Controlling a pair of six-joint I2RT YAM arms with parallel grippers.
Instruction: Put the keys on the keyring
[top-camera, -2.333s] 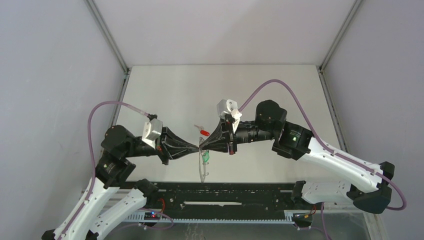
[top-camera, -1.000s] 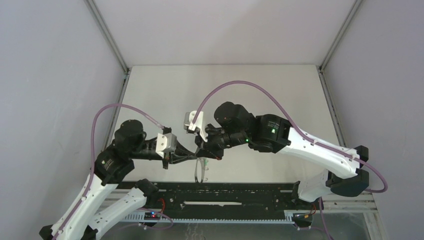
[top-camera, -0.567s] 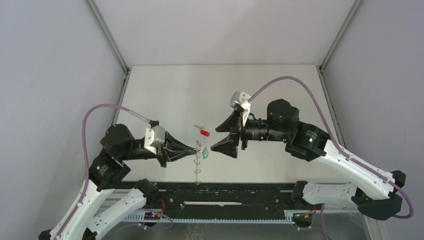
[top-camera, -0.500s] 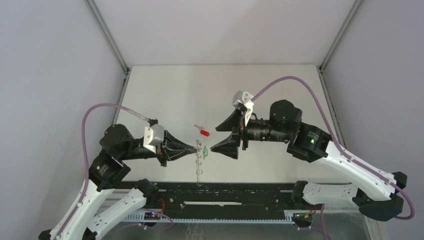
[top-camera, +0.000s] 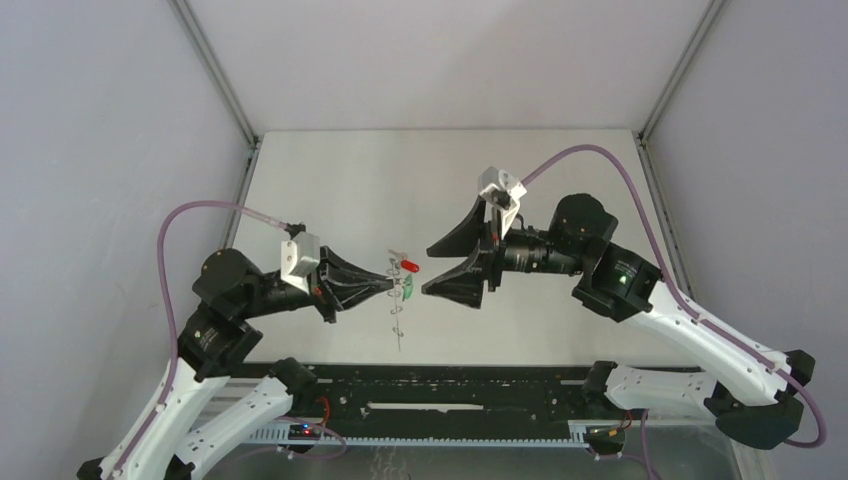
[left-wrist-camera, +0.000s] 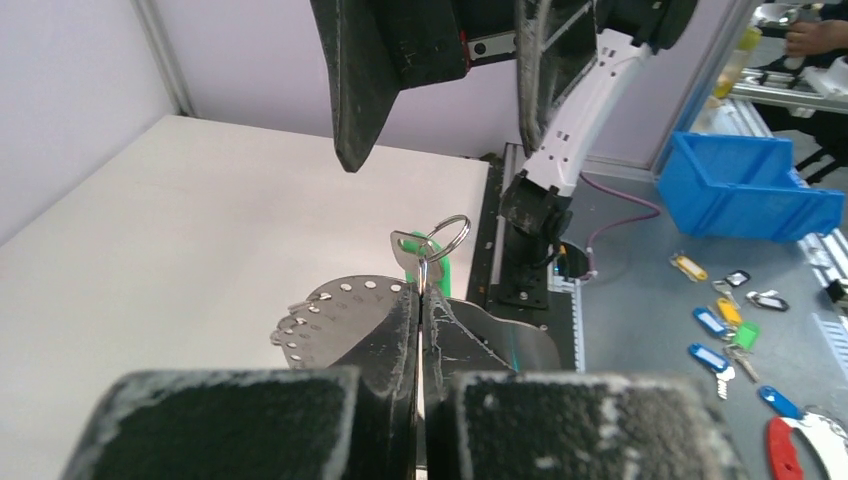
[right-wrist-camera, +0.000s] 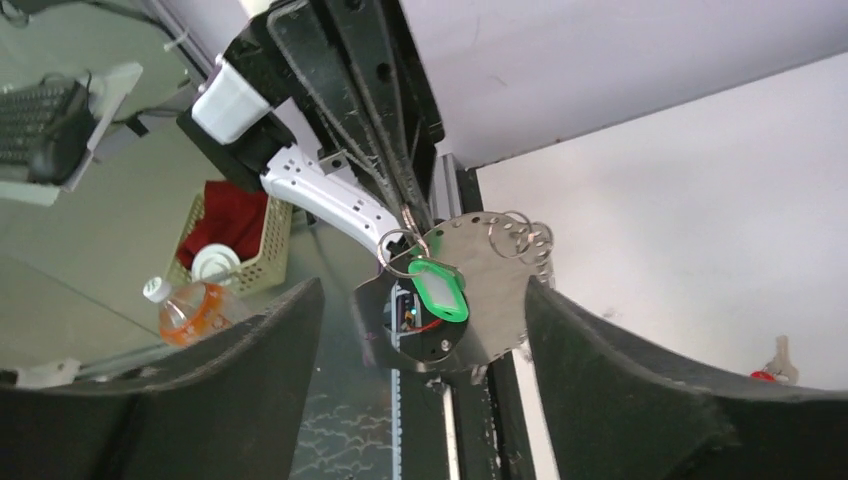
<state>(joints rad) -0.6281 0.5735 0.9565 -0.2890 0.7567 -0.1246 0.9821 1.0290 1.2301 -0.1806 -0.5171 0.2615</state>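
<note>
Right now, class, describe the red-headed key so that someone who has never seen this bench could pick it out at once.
Find the white table, then the gap between the left gripper and the right gripper. The red-headed key lies loose on the table there. Its neighbour, the green-headed key, instead hangs from the keyring pinched in the left gripper's shut jaws.

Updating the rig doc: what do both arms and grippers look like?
The left arm and right arm match: white lower links, black joints, purple cable, white wrist camera block. The left gripper and right gripper are black tapered wedges. Green light on the right arm.
</note>
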